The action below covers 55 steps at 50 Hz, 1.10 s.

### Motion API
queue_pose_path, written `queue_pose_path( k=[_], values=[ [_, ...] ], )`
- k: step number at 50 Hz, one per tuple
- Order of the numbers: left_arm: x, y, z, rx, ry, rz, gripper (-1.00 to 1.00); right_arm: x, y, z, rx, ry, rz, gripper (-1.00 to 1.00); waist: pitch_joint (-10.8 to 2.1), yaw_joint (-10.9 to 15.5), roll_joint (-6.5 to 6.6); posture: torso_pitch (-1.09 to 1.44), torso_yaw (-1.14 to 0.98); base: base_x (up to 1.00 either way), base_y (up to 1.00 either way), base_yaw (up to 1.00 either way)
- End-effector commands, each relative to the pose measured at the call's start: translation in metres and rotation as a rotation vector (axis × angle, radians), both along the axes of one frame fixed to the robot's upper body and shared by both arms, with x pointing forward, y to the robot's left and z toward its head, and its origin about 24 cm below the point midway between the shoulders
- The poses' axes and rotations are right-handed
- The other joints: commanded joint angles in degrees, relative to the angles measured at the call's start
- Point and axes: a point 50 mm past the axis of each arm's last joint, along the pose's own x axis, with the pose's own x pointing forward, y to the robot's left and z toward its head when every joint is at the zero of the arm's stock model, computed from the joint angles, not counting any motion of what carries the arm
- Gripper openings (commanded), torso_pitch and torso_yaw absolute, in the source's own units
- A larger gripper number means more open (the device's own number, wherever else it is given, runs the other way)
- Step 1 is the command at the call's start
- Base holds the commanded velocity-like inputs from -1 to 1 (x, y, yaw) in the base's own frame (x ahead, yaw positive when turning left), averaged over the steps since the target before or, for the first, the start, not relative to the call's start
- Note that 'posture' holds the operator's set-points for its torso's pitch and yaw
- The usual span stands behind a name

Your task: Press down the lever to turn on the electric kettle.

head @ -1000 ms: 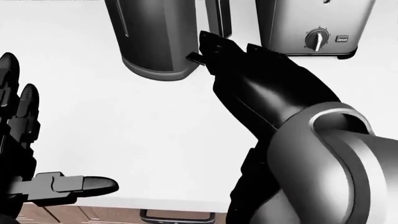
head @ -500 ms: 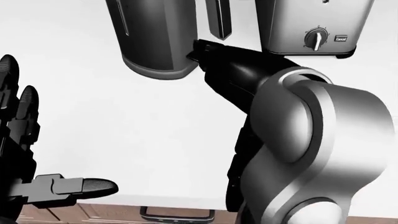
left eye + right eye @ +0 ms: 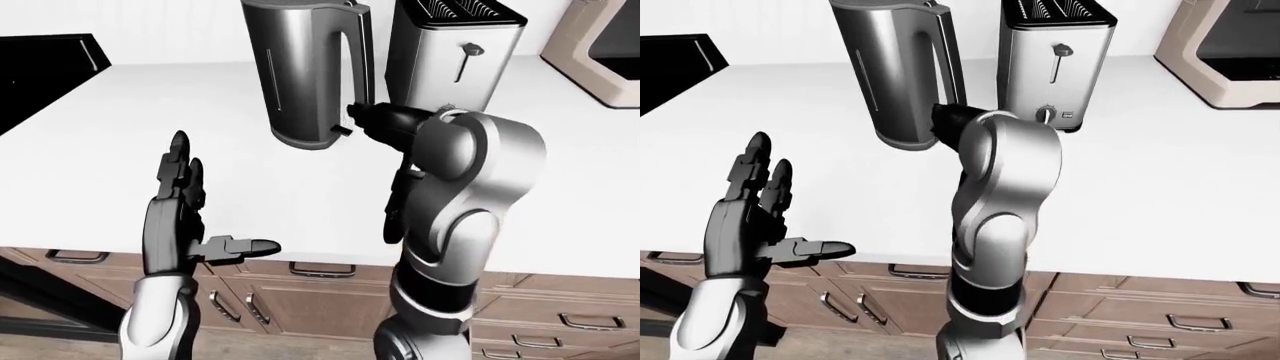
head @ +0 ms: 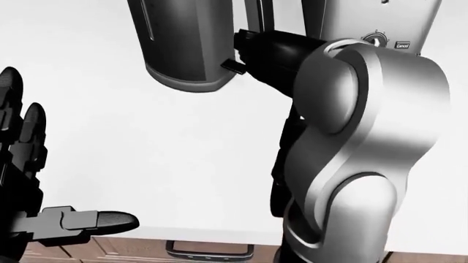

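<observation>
Now | right hand [image 3: 366,120] touching kettle [image 3: 305,71] lever [image 3: 341,130] | left hand [image 3: 180,217] well apart

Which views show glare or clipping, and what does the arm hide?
Head view: counter blown to flat white, kettle cropped at top, right arm covering the lower part of the toaster. Left-eye view: sharp, bright streaks on kettle, lever visible.

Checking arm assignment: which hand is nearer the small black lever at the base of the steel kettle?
Right. The right hand sits at the small black lever at the base of the steel kettle; contact is unclear. The left hand hangs open over the white counter, lower left in the left-eye view.
</observation>
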Motion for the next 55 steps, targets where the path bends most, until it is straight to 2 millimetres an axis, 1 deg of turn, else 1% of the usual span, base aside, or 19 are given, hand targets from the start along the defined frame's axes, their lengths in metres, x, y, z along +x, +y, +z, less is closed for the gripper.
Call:
queue_pose_path(
  k=[1, 4, 11, 19, 30, 34, 43, 55],
  values=[
    [-0.004, -0.001, 0.013, 0.014, -0.081, 0.0, 1.0, -0.004, 0.004, 0.009, -0.003, -0.046, 0.022, 1.0, -1.19, 0.0, 0.13, 0.0, 0.0, 0.0, 0.0, 0.0],
    [-0.004, -0.001, 0.013, 0.014, -0.082, 0.0, 1.0, -0.001, 0.004, 0.003, -0.008, -0.026, 0.027, 1.0, -1.21, 0.04, 0.03, 0.0, 0.0, 0.0, 0.0, 0.0],
    [-0.004, -0.001, 0.012, 0.014, -0.081, 0.001, 1.0, 0.007, -0.001, 0.0, -0.017, 0.001, 0.017, 1.0, -1.35, 0.2, -0.3, 0.0, 0.0, 0.0, 0.0, 0.0],
    [-0.004, -0.001, 0.012, 0.014, -0.081, 0.001, 1.0, 0.013, -0.003, 0.003, -0.019, 0.01, 0.005, 1.0, -1.37, 0.29, -0.51, 0.0, 0.0, 0.0, 0.0, 0.0],
    [-0.004, -0.001, 0.012, 0.013, -0.082, 0.002, 1.0, 0.017, -0.003, -0.005, -0.033, 0.048, 0.004, 1.0, -1.44, 0.38, -0.6, 0.0, 0.0, 0.0, 0.0, 0.0],
    [-0.004, 0.0, 0.012, 0.012, -0.082, 0.003, 1.0, 0.02, -0.004, -0.004, -0.035, 0.053, -0.003, 1.0, -1.47, 0.4, -0.61, 0.0, 0.0, 0.0, 0.0, 0.0],
    [-0.004, 0.0, 0.011, 0.011, -0.083, 0.004, 1.0, 0.034, -0.007, -0.011, -0.045, 0.077, -0.028, 1.0, -1.6, 0.42, -0.69, 0.0, 0.0, 0.0, 0.0, 0.0],
    [-0.004, 0.001, 0.01, 0.01, -0.082, 0.006, 1.0, 0.047, 0.001, -0.01, -0.048, 0.078, -0.016, 1.0, -1.62, 0.48, -0.66, 0.0, 0.0, 0.0, 0.0, 0.0]
  ],
)
